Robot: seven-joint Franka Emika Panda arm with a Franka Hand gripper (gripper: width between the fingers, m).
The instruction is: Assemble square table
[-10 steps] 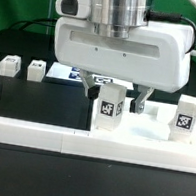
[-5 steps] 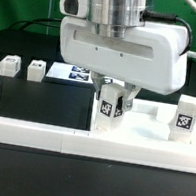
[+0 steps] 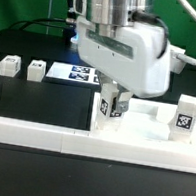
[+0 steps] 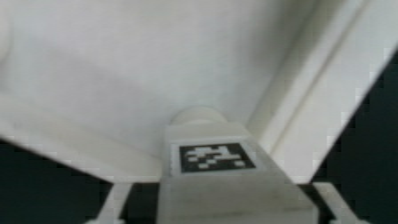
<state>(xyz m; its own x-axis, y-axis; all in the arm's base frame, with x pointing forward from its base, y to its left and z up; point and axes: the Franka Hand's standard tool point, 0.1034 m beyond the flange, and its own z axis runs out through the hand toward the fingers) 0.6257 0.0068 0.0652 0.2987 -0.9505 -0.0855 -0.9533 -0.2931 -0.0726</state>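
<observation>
The square table's white tabletop (image 3: 147,131) lies flat at the exterior view's right. One tagged white leg (image 3: 108,112) stands at its near left corner, slightly tilted. My gripper (image 3: 111,103) reaches down from above and is shut on this leg, a finger on each side. In the wrist view the same leg (image 4: 214,150) fills the middle, its tag facing the camera, between my fingers (image 4: 121,200), with the tabletop (image 4: 107,80) behind it. A second leg (image 3: 185,116) stands upright at the tabletop's right. Two more legs (image 3: 8,65) (image 3: 35,70) sit at the back left.
A long low white border rail (image 3: 31,132) runs along the front edge. The marker board (image 3: 74,74) lies flat at the back, partly hidden behind my hand. A black surface (image 3: 40,98) spreads left of the tabletop.
My fingers went from wide apart to shut on the leg. Since then my hand has turned, and the leg leans slightly.
</observation>
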